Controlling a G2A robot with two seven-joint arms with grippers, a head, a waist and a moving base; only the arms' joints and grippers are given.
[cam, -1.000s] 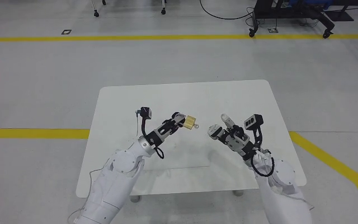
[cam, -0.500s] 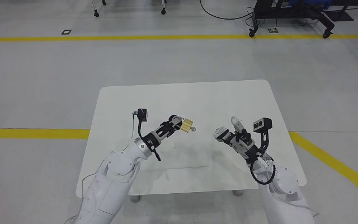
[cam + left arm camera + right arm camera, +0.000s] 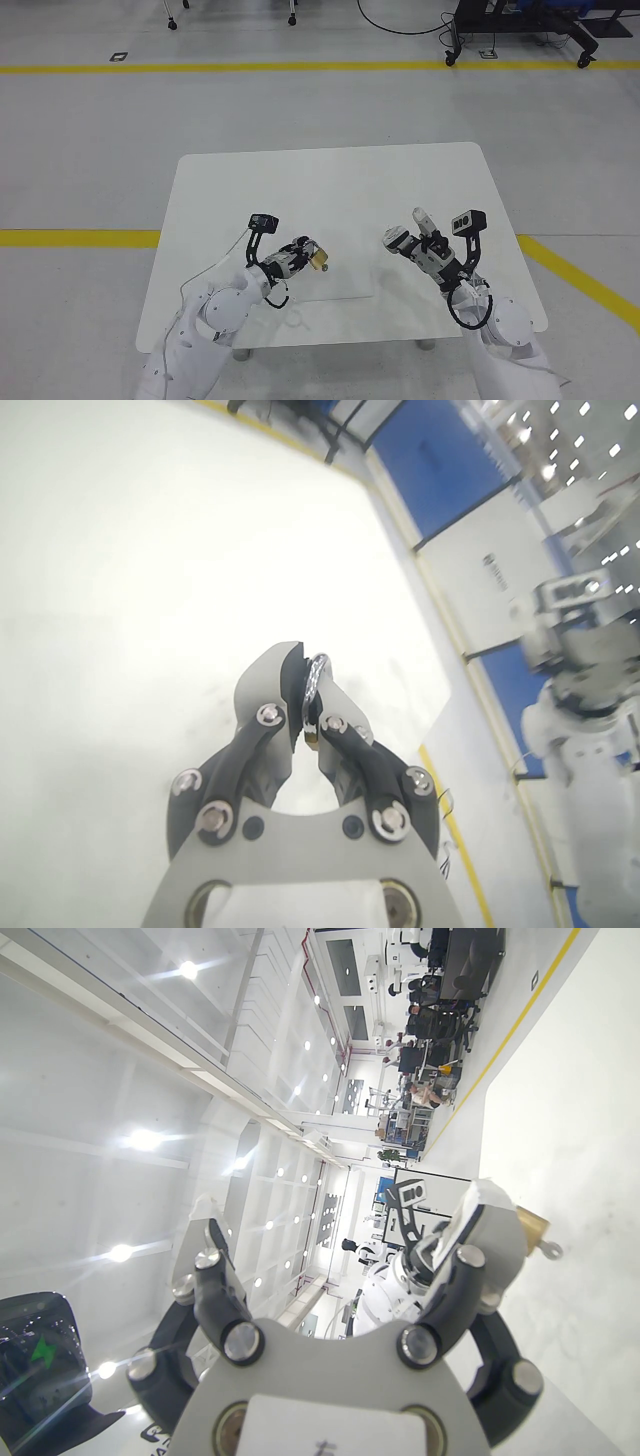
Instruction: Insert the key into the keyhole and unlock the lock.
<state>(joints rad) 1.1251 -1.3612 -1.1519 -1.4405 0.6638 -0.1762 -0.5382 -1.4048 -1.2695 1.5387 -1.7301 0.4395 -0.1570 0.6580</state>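
White table (image 3: 400, 190) beneath the lock (image 3: 318, 259); grey floor (image 3: 300, 110), yellow lines (image 3: 300, 68).

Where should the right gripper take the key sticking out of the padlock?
Grip the key by its head, the one part clear of the brass padlock. The left gripper clamps the shackle end, so the right gripper should probably come from the key's free end, jaws closing on the head.

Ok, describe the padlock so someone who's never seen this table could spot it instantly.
Start at the white table. Over its half nearest the robot, the left gripper pinches the padlock by its shackle. It is the only brass-coloured thing there, small and blocky, with a silver key sticking out.
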